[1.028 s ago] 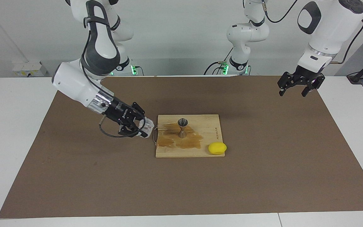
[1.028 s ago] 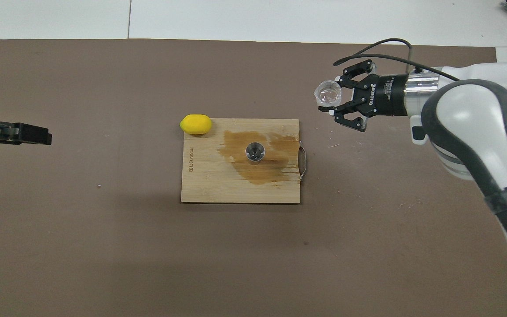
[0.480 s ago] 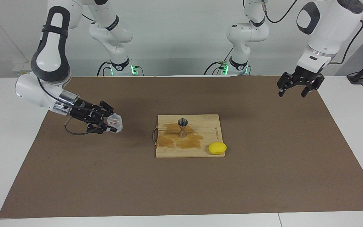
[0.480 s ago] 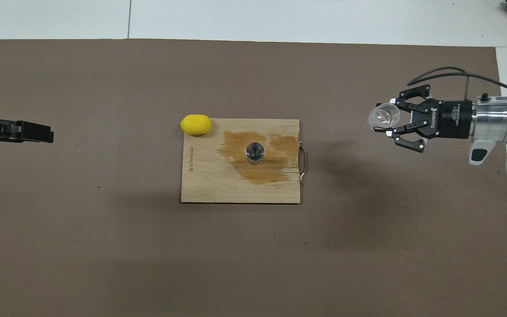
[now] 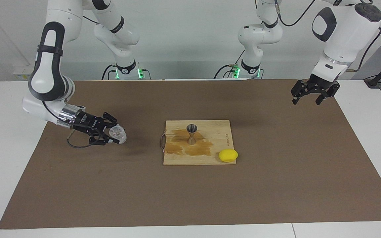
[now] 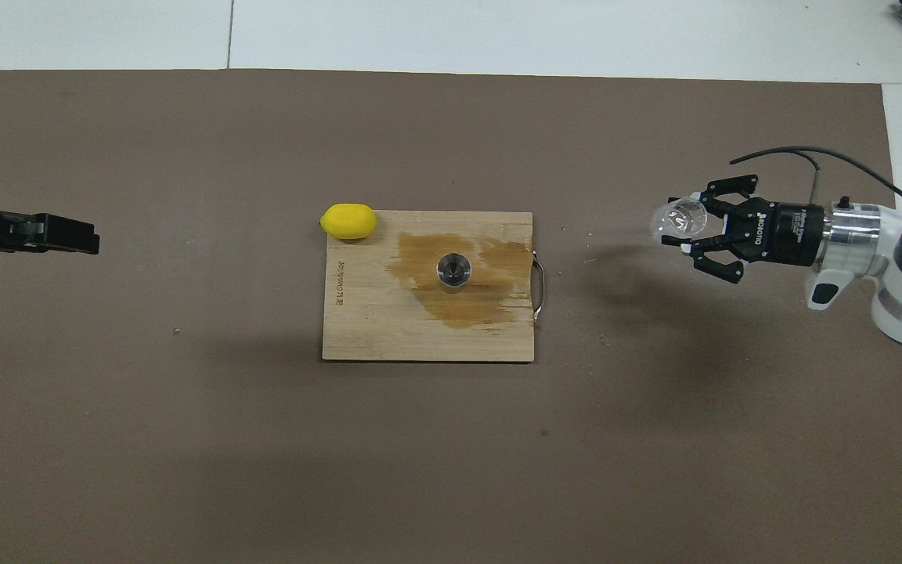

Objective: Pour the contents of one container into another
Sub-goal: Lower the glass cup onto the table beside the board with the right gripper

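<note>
Since the earlier frames the right gripper (image 5: 115, 135) has carried the cup (image 5: 118, 132) away from the board (image 5: 217, 132) toward the right arm's end of the table; it now holds the cup, tilted on its side, well above the mat (image 5: 190, 198). On the board, the jigger (image 5: 191, 134) stands upright in a brown spill (image 5: 177, 147). At the board's corner, a lemon (image 5: 228, 155). Over the mat's other end the left gripper (image 5: 311, 96) waits with fingers apart, holding nothing.
</note>
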Controlling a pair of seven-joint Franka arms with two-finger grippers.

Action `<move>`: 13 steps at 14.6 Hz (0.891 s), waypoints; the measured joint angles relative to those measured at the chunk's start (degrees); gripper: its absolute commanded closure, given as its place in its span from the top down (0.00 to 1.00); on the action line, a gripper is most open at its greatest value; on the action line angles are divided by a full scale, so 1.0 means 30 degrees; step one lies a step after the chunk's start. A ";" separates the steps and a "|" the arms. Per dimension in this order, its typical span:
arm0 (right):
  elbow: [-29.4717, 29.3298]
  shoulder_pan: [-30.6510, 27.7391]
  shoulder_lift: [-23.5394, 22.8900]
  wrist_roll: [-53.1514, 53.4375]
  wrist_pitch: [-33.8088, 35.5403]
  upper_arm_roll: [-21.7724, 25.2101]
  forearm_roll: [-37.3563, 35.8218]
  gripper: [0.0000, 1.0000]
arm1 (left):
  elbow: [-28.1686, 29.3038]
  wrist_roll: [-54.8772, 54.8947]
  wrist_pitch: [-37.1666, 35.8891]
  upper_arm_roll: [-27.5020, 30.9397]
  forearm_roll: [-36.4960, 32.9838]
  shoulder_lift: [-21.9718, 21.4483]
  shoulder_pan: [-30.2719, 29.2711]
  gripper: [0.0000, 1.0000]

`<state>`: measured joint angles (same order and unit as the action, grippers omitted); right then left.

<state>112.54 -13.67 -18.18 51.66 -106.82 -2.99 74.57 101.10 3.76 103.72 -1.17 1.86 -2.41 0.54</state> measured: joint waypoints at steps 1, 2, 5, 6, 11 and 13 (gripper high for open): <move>0.0009 0.0030 -0.0517 -0.0852 0.0000 -0.0032 0.0329 0.00 | -0.0020 0.0000 0.0005 -0.0011 0.0000 0.0000 0.0000 1.00; 0.0019 0.0088 -0.0979 -0.1619 0.0000 -0.0050 0.0481 0.00 | -0.0034 -0.0003 0.0007 -0.0023 0.0000 -0.0001 0.0000 1.00; 0.0161 0.0510 -0.1912 -0.3282 0.0000 -0.0062 0.1349 0.00 | -0.0056 -0.0041 0.0003 0.0035 -0.0008 -0.0002 -0.0025 1.00; 0.0344 0.0689 -0.2098 -0.3739 0.0000 -0.0062 0.1728 0.00 | -0.0077 -0.0042 0.0005 0.0076 -0.0009 -0.0006 -0.0032 1.00; 0.1749 0.0944 -0.2400 -0.4812 -0.0013 -0.0047 0.2043 0.00 | -0.0096 -0.0045 0.0007 0.0090 -0.0011 -0.0054 -0.0036 1.00; 0.2023 0.0940 -0.2399 -0.4812 -0.0129 -0.0021 0.2044 0.00 | -0.0096 -0.0046 0.0007 0.0090 -0.0011 -0.0060 -0.0036 1.00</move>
<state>118.61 -10.85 -25.38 37.22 -107.21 -3.05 80.70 100.81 3.62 103.74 -0.90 1.83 -2.59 0.43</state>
